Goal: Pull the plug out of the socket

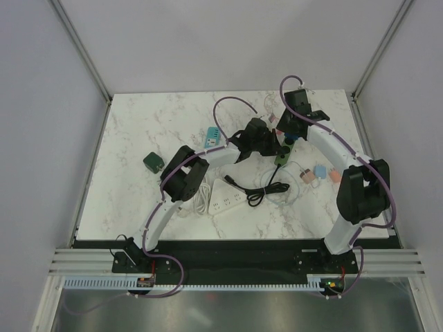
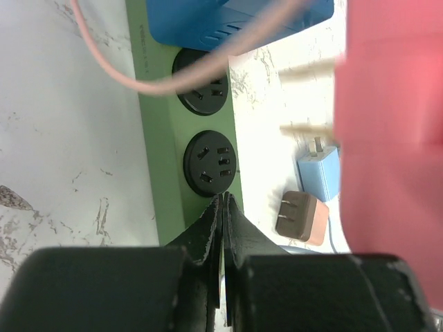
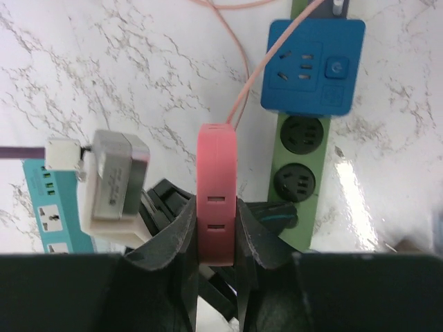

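A pink plug [image 3: 216, 194] with a pink cable is held up off the table, my right gripper [image 3: 216, 207] shut on its sides. In the left wrist view the plug [image 2: 387, 124] fills the right side, its two bare prongs [image 2: 304, 128] pointing at the green socket strip [image 2: 163, 173] but apart from it. Both round black sockets [image 2: 210, 160] at this end of the strip are empty. A blue cube adapter [image 3: 313, 66] sits plugged in further along it. My left gripper [image 2: 223, 202] is shut with nothing between its fingers, its tips over the strip's near end.
A teal power strip [image 1: 213, 136] lies left of the arms and a dark green charger [image 1: 153, 162] further left. A white power strip [image 1: 228, 197] and a coiled black cable [image 1: 259, 190] lie in front. Small blue [image 2: 320, 173] and brown-pink [image 2: 301, 216] chargers rest right of the green strip.
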Motion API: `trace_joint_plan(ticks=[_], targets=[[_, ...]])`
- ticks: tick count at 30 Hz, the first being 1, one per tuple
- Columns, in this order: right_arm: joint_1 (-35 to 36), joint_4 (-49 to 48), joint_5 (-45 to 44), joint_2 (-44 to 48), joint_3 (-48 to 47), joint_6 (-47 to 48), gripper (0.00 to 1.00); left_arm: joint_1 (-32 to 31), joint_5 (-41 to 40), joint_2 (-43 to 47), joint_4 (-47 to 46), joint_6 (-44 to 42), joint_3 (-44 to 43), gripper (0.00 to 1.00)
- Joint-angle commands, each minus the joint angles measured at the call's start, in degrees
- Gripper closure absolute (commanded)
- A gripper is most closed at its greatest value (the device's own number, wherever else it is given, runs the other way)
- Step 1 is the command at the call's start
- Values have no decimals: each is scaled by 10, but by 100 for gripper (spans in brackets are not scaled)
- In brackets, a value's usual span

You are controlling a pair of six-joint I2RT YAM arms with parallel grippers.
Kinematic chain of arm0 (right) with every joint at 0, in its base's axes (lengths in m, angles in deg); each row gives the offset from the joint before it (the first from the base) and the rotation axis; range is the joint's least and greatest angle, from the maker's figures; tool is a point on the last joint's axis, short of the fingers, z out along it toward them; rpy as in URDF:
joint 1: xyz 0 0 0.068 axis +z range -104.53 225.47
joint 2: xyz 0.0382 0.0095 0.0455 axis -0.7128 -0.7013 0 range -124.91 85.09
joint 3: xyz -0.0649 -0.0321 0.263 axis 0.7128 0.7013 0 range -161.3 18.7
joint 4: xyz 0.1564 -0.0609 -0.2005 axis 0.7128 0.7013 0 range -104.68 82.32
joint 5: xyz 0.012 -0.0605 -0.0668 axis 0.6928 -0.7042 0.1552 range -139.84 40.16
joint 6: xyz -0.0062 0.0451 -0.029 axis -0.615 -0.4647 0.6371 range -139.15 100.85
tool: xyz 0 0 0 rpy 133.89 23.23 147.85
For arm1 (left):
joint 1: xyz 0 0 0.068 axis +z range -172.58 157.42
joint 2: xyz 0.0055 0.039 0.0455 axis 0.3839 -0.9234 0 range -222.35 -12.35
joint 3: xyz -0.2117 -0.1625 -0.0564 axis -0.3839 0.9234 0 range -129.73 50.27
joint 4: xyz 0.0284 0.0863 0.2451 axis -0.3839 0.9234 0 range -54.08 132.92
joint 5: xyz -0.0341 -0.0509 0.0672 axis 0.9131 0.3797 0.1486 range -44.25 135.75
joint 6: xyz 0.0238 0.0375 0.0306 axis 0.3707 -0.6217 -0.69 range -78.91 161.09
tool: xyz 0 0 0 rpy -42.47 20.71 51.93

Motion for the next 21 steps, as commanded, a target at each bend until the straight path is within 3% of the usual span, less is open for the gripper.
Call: trace_joint_plan(ticks=[1,4,8,15,17,19,21], targets=[[4,3,-3,56,33,14,100,-2,18,-15,34,-53,16,95],[-10,17,-42,106,76,33,100,5,58,18,-45,-58,72,90],[-84,20,-67,166,145,77,100,5,90,39,-127,-64,115,83],[-195,-14,-40,190,203,124,100,6,122,17,-143,-50,105,82],[-266,-56,60,183,239,127,100,11,127,12,-163,-33,112,82],[-316,-144,194,179,275,100,100,13,138,8,-182,-23,119,81],[-371,-241,273,172,327,56,100,16,146,3,-188,-16,119,81]])
